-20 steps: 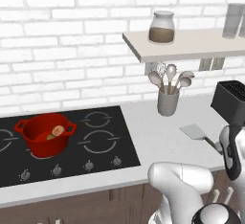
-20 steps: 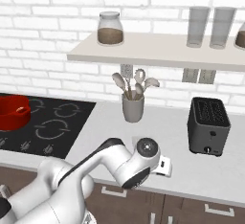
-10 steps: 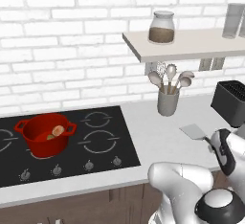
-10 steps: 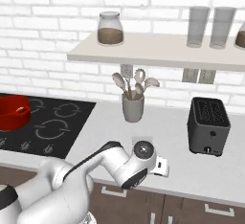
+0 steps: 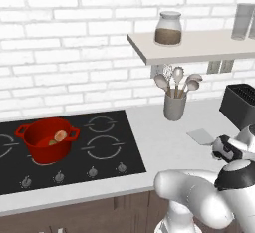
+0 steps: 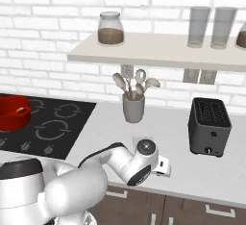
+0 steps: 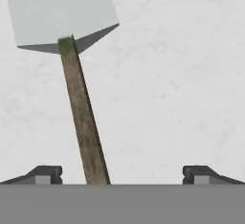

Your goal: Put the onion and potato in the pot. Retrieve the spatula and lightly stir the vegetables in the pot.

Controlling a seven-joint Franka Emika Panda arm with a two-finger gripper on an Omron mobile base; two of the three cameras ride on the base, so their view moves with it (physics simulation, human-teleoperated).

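Nowhere any writing to read. Wide open gripper point(image 7: 122, 173) above the spatula point(image 7: 72, 41) on the counter point(image 7: 182, 74), holding nothing, handle between the tips, blade cut off at the top. Onion point(image 5: 60, 136) inside the red pot point(image 5: 48, 140), potato half hidden beside it.

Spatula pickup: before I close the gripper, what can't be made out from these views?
- Spatula: the handle's lower end is cut off by the hand view's bottom edge; in both base views the arm covers the handle.
- Potato: in the pot, left base view, only the onion is clear; the rest is too small.
- Gripper: open; height above the counter unclear.
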